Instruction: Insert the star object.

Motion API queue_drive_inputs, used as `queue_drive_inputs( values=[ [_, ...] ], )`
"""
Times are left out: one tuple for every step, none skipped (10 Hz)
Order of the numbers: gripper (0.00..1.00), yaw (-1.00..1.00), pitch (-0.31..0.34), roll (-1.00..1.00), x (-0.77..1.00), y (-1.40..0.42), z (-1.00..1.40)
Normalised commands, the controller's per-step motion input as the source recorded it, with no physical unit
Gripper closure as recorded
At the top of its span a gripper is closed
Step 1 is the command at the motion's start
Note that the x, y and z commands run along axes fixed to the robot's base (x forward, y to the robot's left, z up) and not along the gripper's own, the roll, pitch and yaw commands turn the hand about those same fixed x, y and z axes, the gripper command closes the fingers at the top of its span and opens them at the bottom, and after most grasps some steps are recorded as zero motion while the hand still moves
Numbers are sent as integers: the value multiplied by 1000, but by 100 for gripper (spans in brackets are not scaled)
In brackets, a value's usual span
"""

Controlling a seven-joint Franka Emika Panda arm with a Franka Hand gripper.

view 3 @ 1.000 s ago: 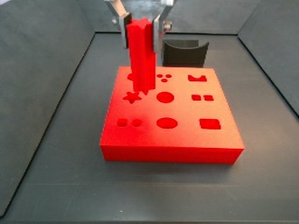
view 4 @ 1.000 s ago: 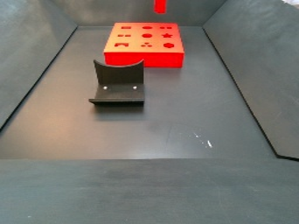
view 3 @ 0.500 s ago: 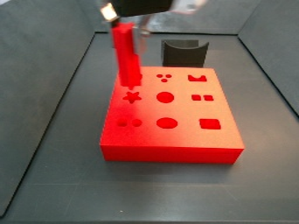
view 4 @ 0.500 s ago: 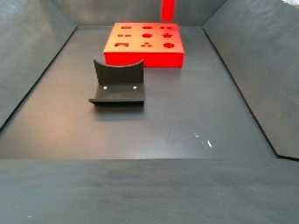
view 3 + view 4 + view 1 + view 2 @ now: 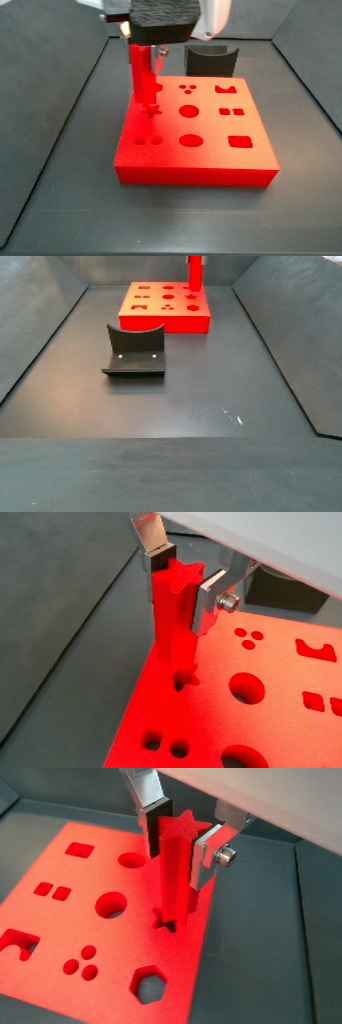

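Observation:
My gripper (image 5: pixel 144 42) is shut on the upper end of the star object (image 5: pixel 142 72), a slim bright red rod with a star-shaped cross section. The rod hangs nearly upright. Its lower tip hovers close to the star-shaped hole (image 5: pixel 183 682) of the flat red block (image 5: pixel 214 160). In both wrist views the silver fingers (image 5: pixel 209 596) (image 5: pixel 209 850) clamp the rod (image 5: pixel 174 873) from two sides above the star hole (image 5: pixel 167 922). In a side view the rod (image 5: pixel 195 274) stands at the block's (image 5: pixel 160 318) far right part.
The dark L-shaped fixture (image 5: pixel 211 58) stands on the floor just behind the block, and shows in front of it in a side view (image 5: pixel 134 351). The block carries several other shaped holes, such as a round hole (image 5: pixel 190 141). Sloping dark walls enclose the floor.
The gripper has come down with the rod. The rod has shifted sideways over the block, and its tip is now near the star hole.

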Motion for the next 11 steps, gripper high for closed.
queue_drive_inputs(
  values=[
    [100,-249,16,-207,263,100,74],
    [100,-134,-49,-139,0,54,0],
    [100,-97,-160,-226,0,0,-129],
    [100,-60,-179,-201,0,29,-163],
    [100,11,-133,-160,-20,0,-83],
    [100,57,-159,-170,0,0,-134],
    [100,49,-151,-129,0,0,-114],
    [100,34,-109,-54,0,0,-109],
    [100,0,-79,-26,43,-54,-137],
    [100,0,-83,-31,34,-57,-137],
    [100,14,-70,0,74,-117,-137]
  ],
)
